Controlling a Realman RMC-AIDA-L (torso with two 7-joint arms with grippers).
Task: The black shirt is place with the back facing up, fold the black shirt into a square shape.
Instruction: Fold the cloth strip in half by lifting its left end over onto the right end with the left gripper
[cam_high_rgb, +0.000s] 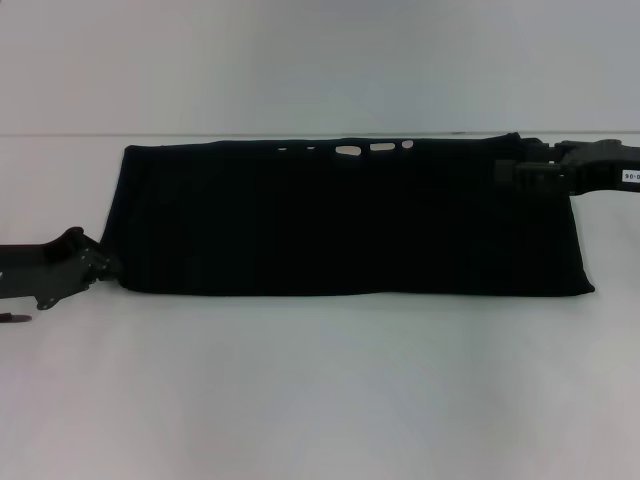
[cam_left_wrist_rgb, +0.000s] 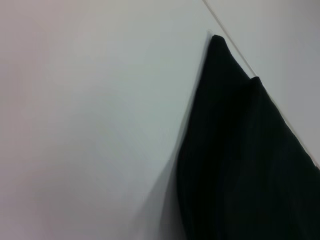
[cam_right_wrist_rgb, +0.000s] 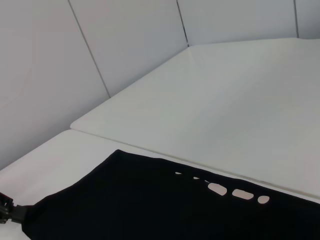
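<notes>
The black shirt is laid flat on the white table as a long band. The left gripper is placed at its near left corner, the right gripper at its far right corner; the right one is open and does not grip the cloth; whether the left one does cannot be told.

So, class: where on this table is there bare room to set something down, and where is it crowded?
Free: the wide strip of table in front of the shirt, and the narrow strip behind it. Crowded: the shirt's ends, with the left claw at its near left corner and the right claw at its far right corner.
</notes>
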